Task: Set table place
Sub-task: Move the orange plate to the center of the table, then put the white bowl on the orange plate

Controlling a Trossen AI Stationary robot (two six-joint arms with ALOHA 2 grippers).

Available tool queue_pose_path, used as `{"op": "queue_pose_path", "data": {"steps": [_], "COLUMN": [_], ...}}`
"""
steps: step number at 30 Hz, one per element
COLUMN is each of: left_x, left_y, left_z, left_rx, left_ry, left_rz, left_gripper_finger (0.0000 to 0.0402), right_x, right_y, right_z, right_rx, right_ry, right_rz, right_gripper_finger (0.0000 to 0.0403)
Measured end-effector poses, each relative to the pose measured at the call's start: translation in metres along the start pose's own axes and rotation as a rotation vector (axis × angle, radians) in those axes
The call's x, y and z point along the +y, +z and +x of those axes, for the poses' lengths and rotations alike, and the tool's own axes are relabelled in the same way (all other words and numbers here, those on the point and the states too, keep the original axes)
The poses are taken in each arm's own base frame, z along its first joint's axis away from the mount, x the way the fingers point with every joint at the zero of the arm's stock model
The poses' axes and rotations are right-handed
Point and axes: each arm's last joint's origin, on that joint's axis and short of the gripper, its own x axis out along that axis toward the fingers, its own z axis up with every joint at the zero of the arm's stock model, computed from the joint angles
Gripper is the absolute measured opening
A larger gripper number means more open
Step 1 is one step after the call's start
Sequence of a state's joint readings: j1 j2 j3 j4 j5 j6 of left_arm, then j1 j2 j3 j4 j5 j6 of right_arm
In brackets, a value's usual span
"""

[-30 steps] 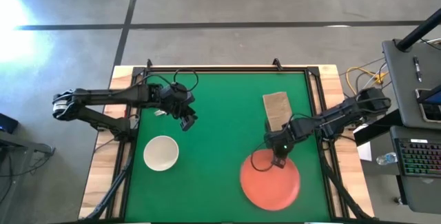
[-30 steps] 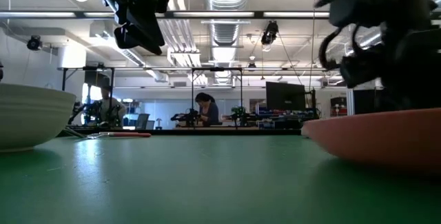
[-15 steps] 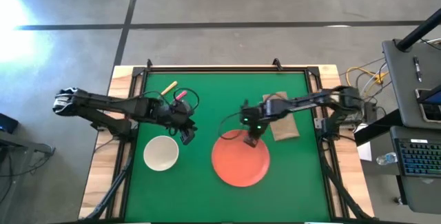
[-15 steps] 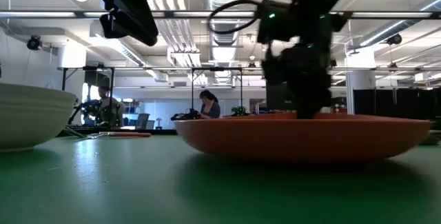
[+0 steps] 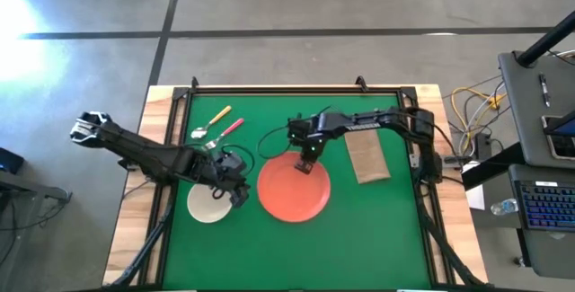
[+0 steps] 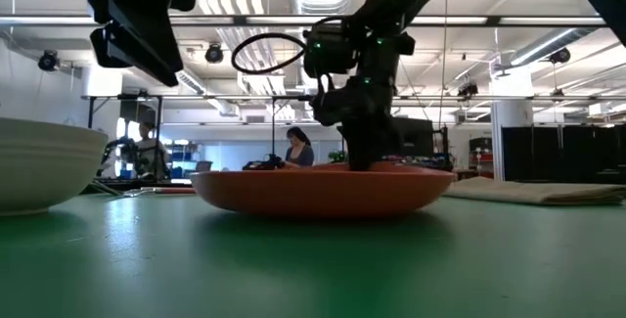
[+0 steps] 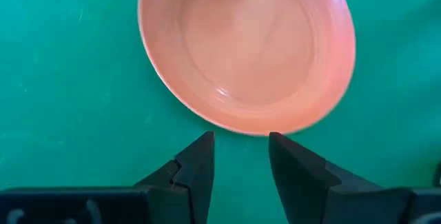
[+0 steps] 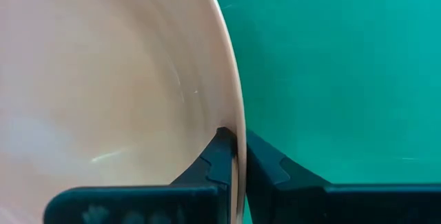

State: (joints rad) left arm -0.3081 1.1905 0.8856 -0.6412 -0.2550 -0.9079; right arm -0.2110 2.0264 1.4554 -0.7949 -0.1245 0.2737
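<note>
The orange-red plate (image 5: 292, 191) rests on the green table (image 5: 359, 229) near its middle. My right gripper (image 5: 305, 161) is shut on the plate's far rim. The cream bowl (image 5: 203, 209) stands left of the plate. My left gripper (image 5: 237, 193) hangs open above the bowl's right rim. In the left wrist view the fingertips (image 7: 241, 141) stand short of the plate's rim, clear of it. The yellow-handled spoon (image 5: 212, 119) and pink-handled fork (image 5: 228, 131) lie at the far left. The brown napkin (image 5: 368, 157) lies flat, right of the plate. My right gripper pinches the plate's rim (image 8: 234, 110) on its far side, one finger (image 8: 219, 156) inside the plate and one (image 8: 269, 167) outside. The fingers come from above, pointing down. The plate (image 6: 323, 191) sits level with its base on the table.
The right arm (image 5: 377, 121) reaches in from the right edge across the far end of the napkin, and its black cable (image 5: 269, 141) loops over the table beside the plate. The table's black frame and wooden edges (image 5: 135, 229) ring the green top. A person (image 6: 293, 152) shows far off in the room.
My right gripper has dragged the plate along the table from the near right corner toward the left and far side, to the middle. My left gripper has gone from beside the spoon and fork toward the near edge, ending over the bowl's right rim. The spoon and fork now show.
</note>
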Motion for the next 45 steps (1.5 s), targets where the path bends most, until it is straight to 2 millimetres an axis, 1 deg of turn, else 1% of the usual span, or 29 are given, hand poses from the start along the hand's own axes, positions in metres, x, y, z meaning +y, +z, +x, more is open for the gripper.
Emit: {"op": "queue_pose_path", "data": {"steps": [6,10,15,18,25,29,32,37,40,42,45], "left_x": [-0.001,-0.001,-0.001,-0.001,-0.003,-0.003,-0.004,-0.002,0.000,0.000,-0.001], "left_y": [0.000,0.000,0.000,0.001,0.002,0.002,0.006,0.010,0.011,0.013,0.025], "left_z": [0.000,0.000,0.000,0.000,0.000,0.000,-0.004,-0.016,-0.022,-0.030,-0.050], "left_rx": [-0.050,-0.065,-0.068,-0.070,-0.082,-0.089,-0.122,-0.177,-0.191,-0.194,-0.191], "left_ry": [0.002,0.016,0.013,0.012,0.001,0.002,0.005,-0.009,-0.026,-0.052,-0.094], "left_rz": [-0.003,-0.003,-0.005,-0.005,-0.011,-0.012,-0.020,-0.038,-0.046,-0.054,-0.073], "left_gripper_finger": [0.0123,0.0123,0.0123,0.0123,0.0123,0.0123,0.0123,0.0123,0.0123,0.0123,0.0123], "right_x": [-0.016,-0.024,-0.025,-0.025,-0.025,-0.025,-0.023,-0.022,-0.022,-0.022,-0.020], "right_y": [0.005,0.005,0.003,0.004,0.002,0.002,0.003,0.002,-0.001,-0.004,-0.008], "right_z": [-0.011,-0.009,-0.005,-0.005,-0.006,-0.007,-0.022,-0.064,-0.084,-0.097,-0.112], "right_rx": [-0.025,-0.015,-0.013,-0.029,-0.010,-0.007,-0.062,-0.207,-0.257,-0.289,-0.332], "right_ry": [-0.032,-0.030,-0.036,-0.046,-0.054,-0.065,-0.063,-0.094,-0.088,-0.084,-0.074], "right_rz": [0.025,0.032,0.016,0.011,0.011,0.011,-0.001,0.003,0.011,0.015,0.016], "right_gripper_finger": [0.0013,0.0013,0.0017,0.0041,0.0120,0.0147,0.0156,0.0159,0.0159,0.0160,0.0160]}}
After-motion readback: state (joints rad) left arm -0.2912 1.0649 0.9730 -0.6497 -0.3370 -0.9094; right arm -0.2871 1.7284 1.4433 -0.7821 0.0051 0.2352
